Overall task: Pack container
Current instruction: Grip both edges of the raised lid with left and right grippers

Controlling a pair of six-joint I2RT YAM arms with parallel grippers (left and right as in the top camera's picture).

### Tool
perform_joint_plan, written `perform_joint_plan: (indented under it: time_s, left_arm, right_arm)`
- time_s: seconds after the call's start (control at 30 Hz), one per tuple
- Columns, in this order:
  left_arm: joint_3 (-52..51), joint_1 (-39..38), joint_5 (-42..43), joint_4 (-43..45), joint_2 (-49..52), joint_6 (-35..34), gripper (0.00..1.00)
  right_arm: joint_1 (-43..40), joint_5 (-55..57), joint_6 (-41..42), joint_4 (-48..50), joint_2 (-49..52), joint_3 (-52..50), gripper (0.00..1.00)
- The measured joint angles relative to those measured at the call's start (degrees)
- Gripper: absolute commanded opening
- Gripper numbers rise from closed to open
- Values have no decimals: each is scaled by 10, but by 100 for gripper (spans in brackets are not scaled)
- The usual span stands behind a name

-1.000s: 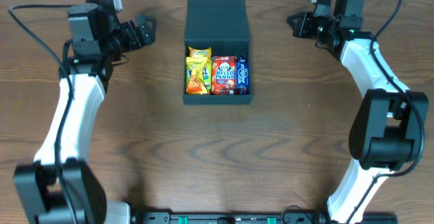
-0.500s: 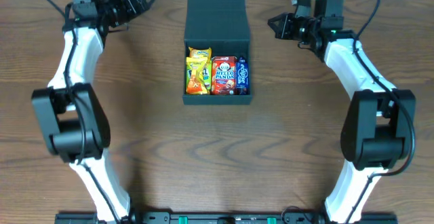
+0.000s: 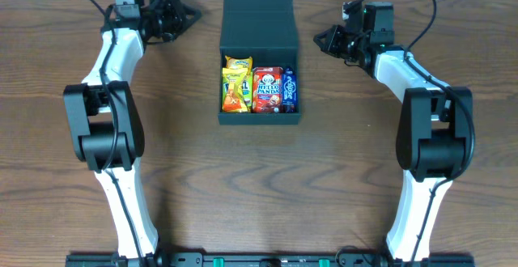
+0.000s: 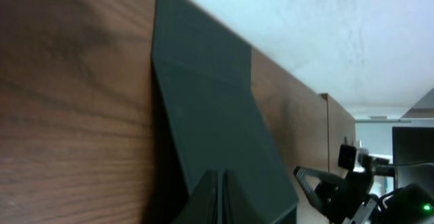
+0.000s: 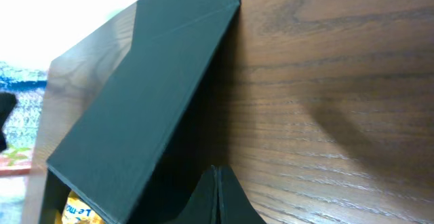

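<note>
Overhead, the left hand [image 3: 188, 14] has swung in and pinched together. The right hand [image 3: 319, 39], also together, flanks the packed container [image 3: 257, 120] on the tabletop [image 3: 340, 162]. Probably both are lining up to fold its lid [image 3: 257, 20] shut.

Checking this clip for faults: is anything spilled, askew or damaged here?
Nothing stands out. The container sits square on the table, its lid folded back, with the yellow packet, red Hello Panda pack and blue packet side by side inside.
</note>
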Motion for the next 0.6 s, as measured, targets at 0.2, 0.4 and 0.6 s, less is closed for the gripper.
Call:
perform_joint_plan:
  time_s: [0.2, 0.4, 0.6]
  left_arm:
    - [0, -15, -11, -16, 15, -5, 6]
    - [1, -14, -10, -19, 55, -42, 6]
    - [9, -15, 2, -23, 93, -69, 6]
  right_arm:
    - [0, -23, 35, 39, 21, 0, 1]
    - [0, -48, 80, 53, 64, 2, 2]
    - [3, -66, 103, 51, 98, 40, 1]
